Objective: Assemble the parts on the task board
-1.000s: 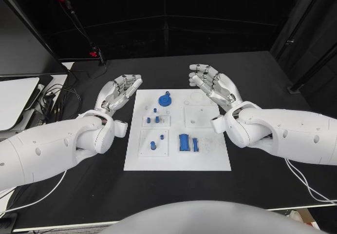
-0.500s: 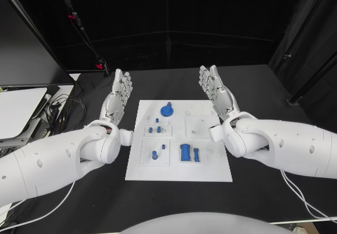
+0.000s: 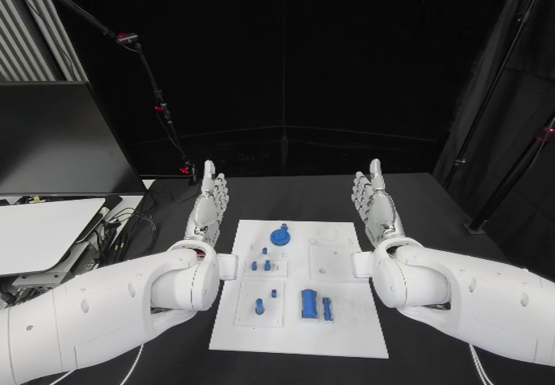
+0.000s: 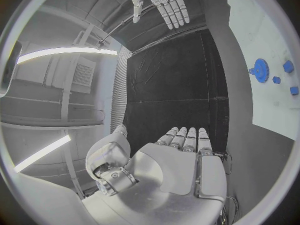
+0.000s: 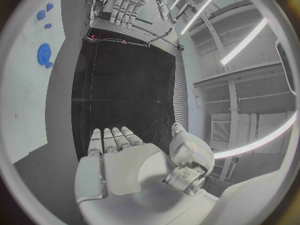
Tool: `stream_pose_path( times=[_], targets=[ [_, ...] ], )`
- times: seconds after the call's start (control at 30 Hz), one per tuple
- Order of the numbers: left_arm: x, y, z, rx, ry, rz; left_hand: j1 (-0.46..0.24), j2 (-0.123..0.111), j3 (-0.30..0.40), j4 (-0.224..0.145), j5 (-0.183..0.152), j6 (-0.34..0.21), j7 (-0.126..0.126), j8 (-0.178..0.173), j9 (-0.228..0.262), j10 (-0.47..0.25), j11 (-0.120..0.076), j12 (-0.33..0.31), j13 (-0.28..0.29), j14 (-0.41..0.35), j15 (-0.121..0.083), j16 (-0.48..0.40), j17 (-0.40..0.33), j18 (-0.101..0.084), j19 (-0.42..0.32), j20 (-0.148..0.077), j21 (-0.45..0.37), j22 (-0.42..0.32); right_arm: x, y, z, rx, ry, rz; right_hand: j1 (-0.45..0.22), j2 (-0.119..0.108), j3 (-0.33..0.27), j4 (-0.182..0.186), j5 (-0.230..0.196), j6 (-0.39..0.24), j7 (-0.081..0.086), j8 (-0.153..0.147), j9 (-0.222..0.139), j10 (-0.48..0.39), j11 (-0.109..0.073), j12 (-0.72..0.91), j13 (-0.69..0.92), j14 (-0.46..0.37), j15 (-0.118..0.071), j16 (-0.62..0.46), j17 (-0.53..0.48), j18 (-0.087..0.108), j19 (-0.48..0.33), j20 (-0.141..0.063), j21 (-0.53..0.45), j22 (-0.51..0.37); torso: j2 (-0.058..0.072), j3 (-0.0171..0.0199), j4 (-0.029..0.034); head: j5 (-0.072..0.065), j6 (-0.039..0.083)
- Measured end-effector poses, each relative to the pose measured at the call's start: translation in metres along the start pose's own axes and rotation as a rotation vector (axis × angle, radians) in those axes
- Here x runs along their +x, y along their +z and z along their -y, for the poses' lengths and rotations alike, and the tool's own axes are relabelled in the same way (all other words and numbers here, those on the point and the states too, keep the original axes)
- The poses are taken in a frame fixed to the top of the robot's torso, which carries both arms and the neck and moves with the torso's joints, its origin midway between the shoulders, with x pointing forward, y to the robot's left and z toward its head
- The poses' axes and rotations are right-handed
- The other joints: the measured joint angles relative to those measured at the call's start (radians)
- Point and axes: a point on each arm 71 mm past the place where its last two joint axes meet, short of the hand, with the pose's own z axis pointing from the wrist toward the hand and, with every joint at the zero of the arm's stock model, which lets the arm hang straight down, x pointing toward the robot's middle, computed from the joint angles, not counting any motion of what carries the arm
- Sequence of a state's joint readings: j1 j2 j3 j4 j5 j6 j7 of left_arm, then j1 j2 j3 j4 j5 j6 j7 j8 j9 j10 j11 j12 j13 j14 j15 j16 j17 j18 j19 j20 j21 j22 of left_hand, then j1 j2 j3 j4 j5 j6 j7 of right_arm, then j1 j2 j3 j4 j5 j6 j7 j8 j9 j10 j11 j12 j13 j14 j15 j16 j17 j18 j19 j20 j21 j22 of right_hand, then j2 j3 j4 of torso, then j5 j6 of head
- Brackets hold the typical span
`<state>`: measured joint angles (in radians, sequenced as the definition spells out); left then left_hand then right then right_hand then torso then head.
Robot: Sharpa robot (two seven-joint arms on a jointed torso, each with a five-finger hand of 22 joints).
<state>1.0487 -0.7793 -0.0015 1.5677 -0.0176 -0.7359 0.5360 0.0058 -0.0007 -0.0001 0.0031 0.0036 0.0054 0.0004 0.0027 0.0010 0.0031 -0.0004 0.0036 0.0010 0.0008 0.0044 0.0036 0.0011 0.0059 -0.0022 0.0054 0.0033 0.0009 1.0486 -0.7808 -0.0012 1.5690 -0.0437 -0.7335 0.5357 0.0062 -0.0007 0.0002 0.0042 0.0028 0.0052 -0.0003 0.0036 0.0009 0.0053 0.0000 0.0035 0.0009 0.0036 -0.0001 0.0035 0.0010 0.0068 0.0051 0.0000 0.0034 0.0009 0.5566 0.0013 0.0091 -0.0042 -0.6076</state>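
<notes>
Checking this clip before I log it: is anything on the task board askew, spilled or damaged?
Nothing stands out. The task board lies flat and square on the table, the blue parts sit on it, and nothing has spilled. The left hand and right hand are open, flanking the board and holding nothing.

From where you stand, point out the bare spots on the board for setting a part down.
Free: the task board's near strip, below the blue block, and its far right corner by the right hand. Crowded: the middle, from the blue gear down through the small blue pegs.
</notes>
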Motion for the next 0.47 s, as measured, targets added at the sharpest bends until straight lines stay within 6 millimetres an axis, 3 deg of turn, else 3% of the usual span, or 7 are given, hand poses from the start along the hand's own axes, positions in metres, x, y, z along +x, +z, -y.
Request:
stream_pose_path(
  times=[0.2,0.47],
  targets=[
    [-0.0013,0.0,-0.0012,-0.018,0.001,0.018,0.0,0.0,0.0,0.0,0.0,0.0,0.0,0.0,0.0,0.0,0.0,0.0,0.0,0.0,0.0,0.0,0.0,0.0,0.0,0.0,0.0,0.0,-0.0018,0.0,0.0021,0.029,0.007,0.024,0.0,0.0,0.0,0.0,0.0,0.0,0.0,0.0,0.0,0.0,0.0,0.0,0.0,0.0,0.0,0.0,0.0,0.0,0.0,0.0,0.0,0.0,-0.01,-0.0011,-0.0068,0.004,0.007],
    [-0.0021,-0.0002,-0.002,-0.027,0.002,0.028,0.0,0.0,0.0,0.0,0.0,0.0,0.0,0.0,0.0,0.0,0.0,0.0,0.0,0.0,0.0,0.0,0.0,0.0,0.0,0.0,0.0,0.0,-0.0027,-0.0001,0.0034,0.045,0.011,0.037,0.0,0.0,0.0,0.0,0.0,0.0,0.0,0.0,0.0,0.0,0.0,0.0,0.0,0.0,0.0,0.0,0.0,0.0,0.0,0.0,0.0,0.0,-0.012,-0.0013,-0.0086,0.004,0.008]
  ],
)
